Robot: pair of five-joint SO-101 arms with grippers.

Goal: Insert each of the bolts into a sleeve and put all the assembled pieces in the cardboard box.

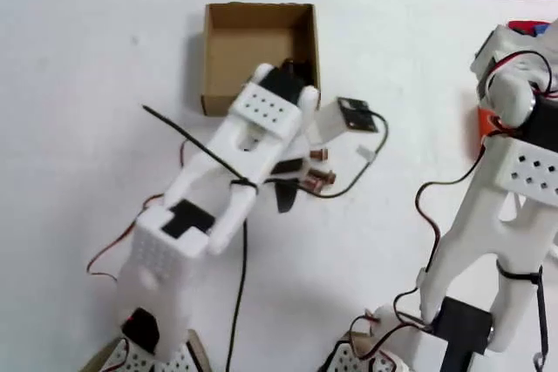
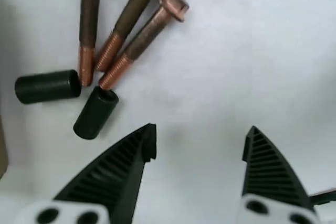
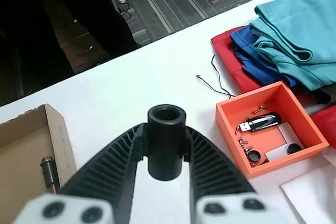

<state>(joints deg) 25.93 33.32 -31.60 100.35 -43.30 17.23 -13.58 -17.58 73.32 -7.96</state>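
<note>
At left of the table [image 1: 87, 128], box [image 1: 260, 41]: open side up, beyond the left arm, standing ready as the drop-off. One piece [image 3: 49, 171] lies inside, a copper head on a dark body, probably already assembled.
Left jaws: spread wide and empty, hanging low over bare table. The pose suggests a grasp being lined up, not yet made.
Loose sleeves: two, lying on their sides. One [image 2: 47, 86] is farther out. The other [image 2: 95, 113] lies just beside one jaw tip, outside the gap.
Bolts [image 2: 131, 17]: three, fanned out flat with their threaded ends toward the loose sleeves. One tip touches the nearer sleeve's mouth, and none is inserted. All lie beyond the jaw tips and off to one side, so the jaws would likely have to shift over before closing.
Right jaws: clamped on the held sleeve, raised well above the table at the right.
Held sleeve [image 3: 166, 142]: upright between the jaws, gripped by its lower half with the bore open upward, probably so that a bolt can be lowered in from above.
Tray [image 3: 310, 135]: orange, well right of the box, holding small screws and a USB stick [image 3: 260, 123]. It seems no part of the task.
Cloths [image 3: 283, 40]: folded, beyond the tray.
</note>
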